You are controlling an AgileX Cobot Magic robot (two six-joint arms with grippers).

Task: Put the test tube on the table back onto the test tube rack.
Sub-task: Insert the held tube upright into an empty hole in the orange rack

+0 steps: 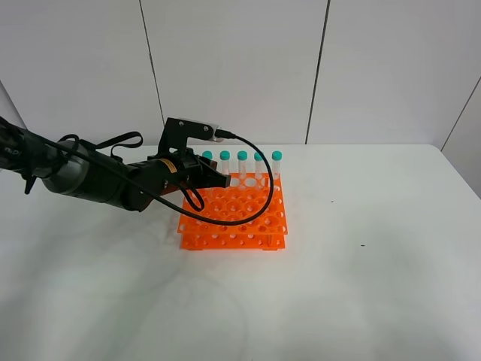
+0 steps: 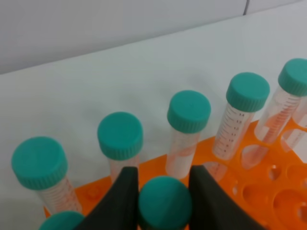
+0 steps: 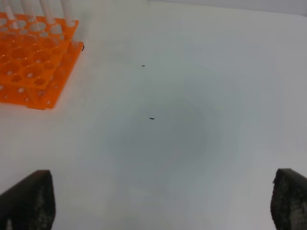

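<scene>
We see the left hand (image 2: 164,189) pinching the test tube (image 2: 165,207) by its teal cap over the orange rack (image 1: 240,222), just beside the row of capped tubes (image 1: 242,162); whether its tip sits in a hole we cannot tell. The right hand (image 3: 158,201) hangs spread wide over the white desk (image 3: 192,143)
</scene>
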